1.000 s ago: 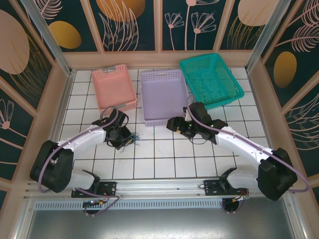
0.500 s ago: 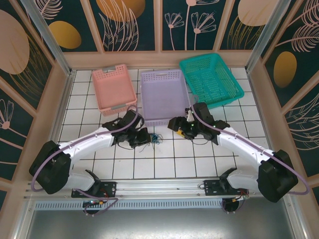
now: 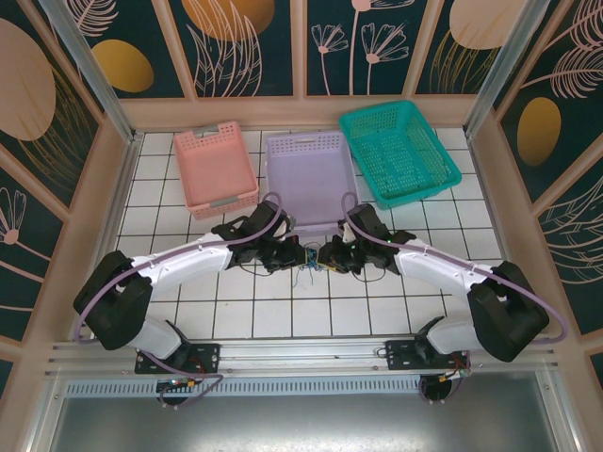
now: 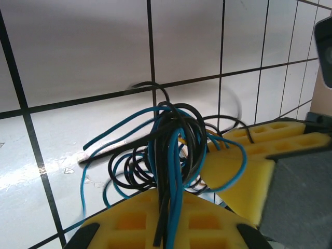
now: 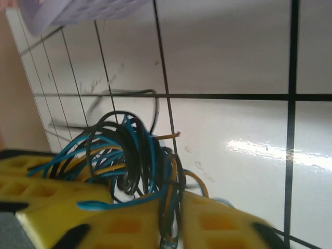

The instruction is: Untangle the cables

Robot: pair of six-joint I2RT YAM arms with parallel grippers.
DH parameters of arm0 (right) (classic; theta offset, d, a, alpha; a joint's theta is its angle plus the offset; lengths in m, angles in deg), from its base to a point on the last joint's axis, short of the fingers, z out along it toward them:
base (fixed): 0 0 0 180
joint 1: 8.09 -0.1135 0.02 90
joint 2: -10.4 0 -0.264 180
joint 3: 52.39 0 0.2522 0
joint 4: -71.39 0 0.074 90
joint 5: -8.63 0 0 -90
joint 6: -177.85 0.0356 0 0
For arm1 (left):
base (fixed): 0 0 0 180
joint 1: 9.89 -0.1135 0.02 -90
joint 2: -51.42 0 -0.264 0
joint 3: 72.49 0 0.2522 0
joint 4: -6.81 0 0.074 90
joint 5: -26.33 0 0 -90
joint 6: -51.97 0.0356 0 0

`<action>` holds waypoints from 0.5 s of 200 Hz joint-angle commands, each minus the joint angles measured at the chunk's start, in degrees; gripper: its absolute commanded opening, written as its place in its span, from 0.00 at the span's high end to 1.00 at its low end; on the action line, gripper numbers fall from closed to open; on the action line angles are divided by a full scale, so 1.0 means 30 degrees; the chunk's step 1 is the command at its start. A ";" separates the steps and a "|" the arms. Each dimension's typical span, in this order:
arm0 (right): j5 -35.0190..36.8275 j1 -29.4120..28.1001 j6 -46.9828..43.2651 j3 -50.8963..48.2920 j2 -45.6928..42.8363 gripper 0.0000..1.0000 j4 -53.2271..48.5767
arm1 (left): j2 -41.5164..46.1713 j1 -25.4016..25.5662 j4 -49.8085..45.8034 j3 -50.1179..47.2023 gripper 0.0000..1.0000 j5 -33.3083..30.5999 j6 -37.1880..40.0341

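Note:
The cables [image 3: 309, 260] form a small clump of thin blue, black and orange-yellow wires held just above the white tiles at the table's middle. My left gripper [image 3: 294, 254] comes in from the left, my right gripper [image 3: 325, 256] from the right, and they meet at the clump. The left wrist view has the cables [image 4: 168, 140] running down into the seam of my left gripper [image 4: 167, 223], whose yellow pads are shut on them. In the right wrist view the cables [image 5: 129, 155] loop out of my right gripper [image 5: 175, 223], also shut on strands.
A lavender bin [image 3: 306, 179] stands directly behind the two grippers. A pink basket [image 3: 215, 168] sits at the back left and a green basket [image 3: 396, 151] at the back right. Wooden walls close in the tiled floor [image 3: 236, 311].
My left arm has carried the clump from the left of the table to the middle. My right gripper has moved only a little and now grips the same clump.

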 commanded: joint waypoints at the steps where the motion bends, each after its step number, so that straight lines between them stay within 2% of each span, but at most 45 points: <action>1: 0.1887 0.0691 -0.1063 -0.0425 -0.0830 0.96 -0.1844 | 0.0291 0.0060 -0.1006 0.0653 1.00 -0.0510 0.0515; 6: 0.2097 0.0891 -0.1442 -0.0438 -0.1016 1.00 -0.2234 | 0.0333 0.0055 -0.1560 0.0675 1.00 -0.0976 0.0575; 26: 0.2505 0.1822 -0.2959 -0.0413 -0.1431 1.00 -0.4052 | 0.0303 0.0053 -0.3972 0.0813 1.00 -0.3161 0.0913; 47: 0.2439 0.2010 -0.4097 -0.0237 -0.1519 1.00 -0.5003 | 0.0143 0.0060 -0.5585 0.0952 1.00 -0.4951 0.1113; 58: 0.2088 0.2002 -0.4357 -0.0199 -0.1407 1.00 -0.5205 | 0.0012 0.0055 -0.6322 0.1144 0.94 -0.5826 0.1192; 75: 0.1776 0.1930 -0.4494 -0.0186 -0.1397 1.00 -0.5391 | -0.0393 0.0060 -0.7432 0.1226 0.77 -0.7081 0.1229; 100: 0.1386 0.1943 -0.4512 -0.0411 -0.1762 1.00 -0.5450 | -0.0871 0.0043 -0.8362 0.1764 0.75 -0.8229 0.1305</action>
